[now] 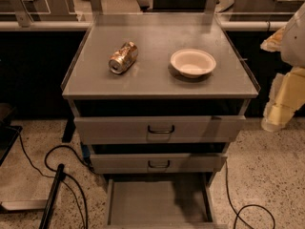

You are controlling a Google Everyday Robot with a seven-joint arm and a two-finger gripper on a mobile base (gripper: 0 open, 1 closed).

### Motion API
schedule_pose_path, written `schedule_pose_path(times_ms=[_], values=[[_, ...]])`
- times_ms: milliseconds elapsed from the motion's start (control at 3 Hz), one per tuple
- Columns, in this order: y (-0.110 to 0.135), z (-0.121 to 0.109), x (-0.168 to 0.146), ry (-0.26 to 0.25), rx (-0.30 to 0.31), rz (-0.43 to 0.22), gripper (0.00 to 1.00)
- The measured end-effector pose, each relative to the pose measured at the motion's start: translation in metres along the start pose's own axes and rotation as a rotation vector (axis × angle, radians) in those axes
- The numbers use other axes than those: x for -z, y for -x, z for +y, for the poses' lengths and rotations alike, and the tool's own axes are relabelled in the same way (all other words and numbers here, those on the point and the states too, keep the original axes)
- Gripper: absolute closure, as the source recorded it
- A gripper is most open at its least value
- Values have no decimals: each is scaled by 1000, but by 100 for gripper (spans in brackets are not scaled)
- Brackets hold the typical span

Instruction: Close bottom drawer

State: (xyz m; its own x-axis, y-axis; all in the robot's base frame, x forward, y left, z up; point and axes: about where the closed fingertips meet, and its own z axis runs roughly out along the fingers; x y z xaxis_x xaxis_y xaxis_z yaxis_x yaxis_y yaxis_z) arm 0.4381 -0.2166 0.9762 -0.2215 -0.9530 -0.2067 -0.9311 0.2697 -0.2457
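1. At the bottom centre of the frame, the bottom drawer stands pulled far out of the grey cabinet. Tray bare. Its front panel is cut by the lower edge of the frame, and the handle is not in view.
2. Above it, the middle drawer and the top drawer sit much further in, each with a dark gap over it.
3. On the cabinet top: a can lying on its side at left, a white bowl upright at right, well apart.
4. At the right edge of the frame, mid-height, the gripper hangs beside the cabinet, clear of it and touching nothing. It is spread open.
5. Key relation: the drawer lies down and to the left of the gripper. Its slide runs from the lower edge up the frame into the cabinet. The face to push is at the very bottom of the frame.
6. Judgement: the closing push has not begun. The arm likely has to come down and round to the front panel, then press up the frame along the slide.
7. Risk: an off-centre push could skew the tray.
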Motion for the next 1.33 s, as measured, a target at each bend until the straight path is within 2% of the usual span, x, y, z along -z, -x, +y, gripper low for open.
schedule_pose_path(times_ms=[333,667,1333], values=[[0,0,0,0,0,0,0],[0,0,0,0,0,0,18],[0,0,0,0,0,0,65]])
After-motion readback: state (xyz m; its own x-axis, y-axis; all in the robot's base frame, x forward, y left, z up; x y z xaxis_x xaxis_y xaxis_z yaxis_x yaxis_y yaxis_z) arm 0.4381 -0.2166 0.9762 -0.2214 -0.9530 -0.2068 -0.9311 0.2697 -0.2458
